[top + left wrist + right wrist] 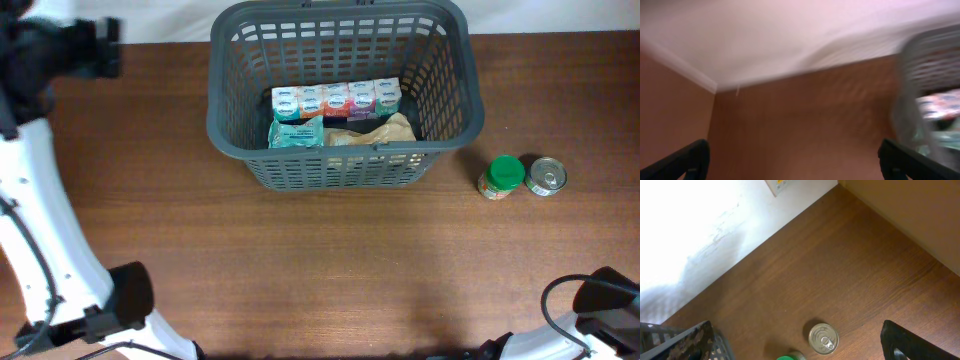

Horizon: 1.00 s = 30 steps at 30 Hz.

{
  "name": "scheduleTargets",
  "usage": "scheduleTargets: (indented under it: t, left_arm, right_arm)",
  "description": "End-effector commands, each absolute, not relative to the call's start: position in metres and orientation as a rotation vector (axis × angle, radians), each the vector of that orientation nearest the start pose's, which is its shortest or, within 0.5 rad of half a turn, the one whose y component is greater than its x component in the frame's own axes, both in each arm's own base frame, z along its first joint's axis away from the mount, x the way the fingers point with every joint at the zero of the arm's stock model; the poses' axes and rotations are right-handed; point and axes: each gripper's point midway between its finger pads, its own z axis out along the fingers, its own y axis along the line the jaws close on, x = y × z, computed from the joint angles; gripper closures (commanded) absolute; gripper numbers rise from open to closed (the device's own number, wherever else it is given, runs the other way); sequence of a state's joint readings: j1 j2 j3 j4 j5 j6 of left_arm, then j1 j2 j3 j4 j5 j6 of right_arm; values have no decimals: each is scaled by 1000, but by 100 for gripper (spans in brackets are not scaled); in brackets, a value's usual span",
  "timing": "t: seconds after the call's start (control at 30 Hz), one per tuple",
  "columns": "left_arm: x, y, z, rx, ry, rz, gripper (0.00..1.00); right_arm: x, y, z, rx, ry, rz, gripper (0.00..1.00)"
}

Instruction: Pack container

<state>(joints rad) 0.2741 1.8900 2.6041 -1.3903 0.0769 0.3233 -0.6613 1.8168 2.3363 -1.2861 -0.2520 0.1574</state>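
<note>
Blk fingers of left gripper sit in the wrist view's bottom corners, spread wide w/ nothing btwn; that pic is smeared w/ blur. Right gripper gapes too, holding nothing. From overhead we see the container at far-center of the wood-grain table: dark grey plastic, rounded rectangle, slotted lattice walls, thick rim. Inside: a row of small cartons, a teal crinkly packet, a tan bag. Only overhead shows these sharply. To its right, well apart, stand a green-lidded jar and a tin can, just beside each other. Right wrist adds the can's shiny round top.
</note>
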Motion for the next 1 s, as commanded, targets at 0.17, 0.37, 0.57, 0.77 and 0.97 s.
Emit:
scheduleTargets:
  t: [0.17,0.37,0.57,0.77,0.97]
  left_arm:
    - [404,181,332,-271,2492,182,1]
    - [396,185,292,-310,2607,140,1]
    - [393,184,280,-316,2640,125,1]
    - [393,184,280,-316,2640,125,1]
    - [393,184,280,-316,2640,125,1]
  right_arm:
    - [371,-236,380,804,2155,29,1]
    - [371,-236,380,804,2155,29,1]
    - [376,-240,388,783,2120,15,1]
    - [378,-240,385,782,2126,25,1]
    - [350,-261,326,966,2320,-164,1]
